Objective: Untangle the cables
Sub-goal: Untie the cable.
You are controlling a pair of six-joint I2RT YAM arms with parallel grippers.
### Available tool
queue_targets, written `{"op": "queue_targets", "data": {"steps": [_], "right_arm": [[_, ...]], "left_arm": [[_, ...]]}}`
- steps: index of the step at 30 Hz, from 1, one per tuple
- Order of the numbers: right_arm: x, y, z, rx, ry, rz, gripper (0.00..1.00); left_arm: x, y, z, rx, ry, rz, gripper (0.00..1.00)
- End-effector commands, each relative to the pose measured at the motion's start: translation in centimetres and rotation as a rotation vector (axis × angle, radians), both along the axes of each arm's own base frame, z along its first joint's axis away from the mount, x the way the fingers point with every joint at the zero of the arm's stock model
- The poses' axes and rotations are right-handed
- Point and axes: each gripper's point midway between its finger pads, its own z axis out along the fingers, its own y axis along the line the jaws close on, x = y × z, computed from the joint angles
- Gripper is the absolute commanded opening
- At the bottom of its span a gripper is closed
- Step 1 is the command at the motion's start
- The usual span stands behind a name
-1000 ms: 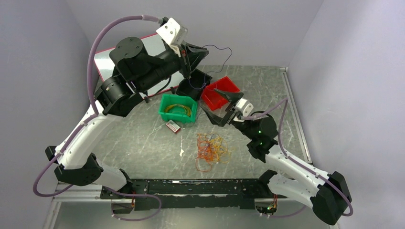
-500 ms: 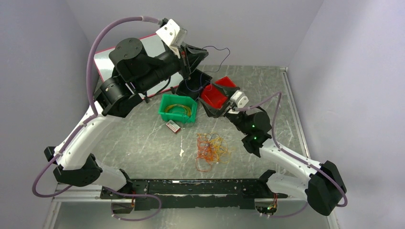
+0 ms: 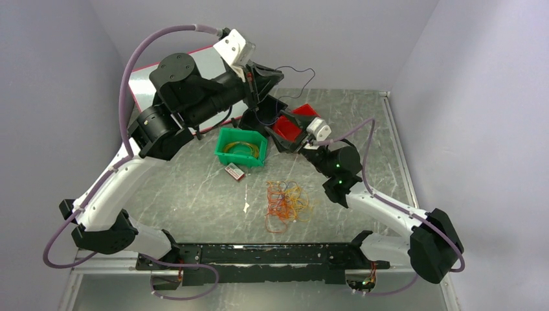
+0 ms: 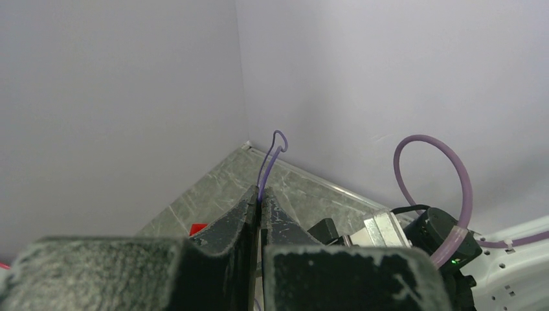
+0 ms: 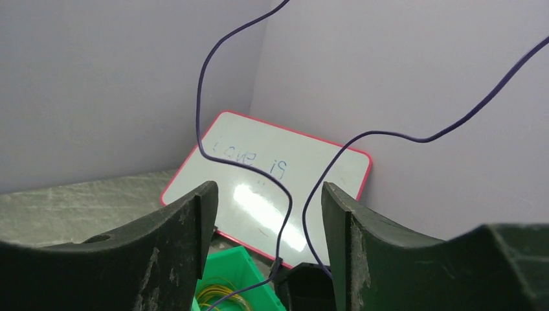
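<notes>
Pinching purple cable (image 4: 268, 162), left gripper (image 4: 259, 195) clenched; right gripper (image 5: 268, 194) spread around it, cable's lower end hidden.

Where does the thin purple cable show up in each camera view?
Top external: the purple cable is a thin arc at upper centre of the picture.
Left wrist: centre of the picture, the purple cable is pinched in the shut left end effector and loops upward.
Right wrist: its strands cross the middle, running down between the fingers of the open right end effector.
Shared landmark: the grey table.
</notes>
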Motion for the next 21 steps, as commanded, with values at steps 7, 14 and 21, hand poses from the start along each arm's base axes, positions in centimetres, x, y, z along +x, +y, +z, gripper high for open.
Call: {"op": "queue_targets", "data": {"steps": [7, 14, 21], "right_arm": [[0.1, 0.01, 2.22, 0.045, -0.054, -0.006, 0.57], [0.4, 0.38, 1.72, 0.03, -0.046, -0.001, 0.49], [-0.05, 0.37, 1.39, 0.019, -0.029, 0.015, 0.17]], "left_arm": [[-2.25, 0.07, 1.79, -0.043, -0.042, -0.101, 0.07], [-2.54, 0.26, 2.1, -0.044, -0.049, -0.107, 0.07], [-2.17, 0.72, 1.87, -0.046, -0.046, -0.075, 0.07]]}}
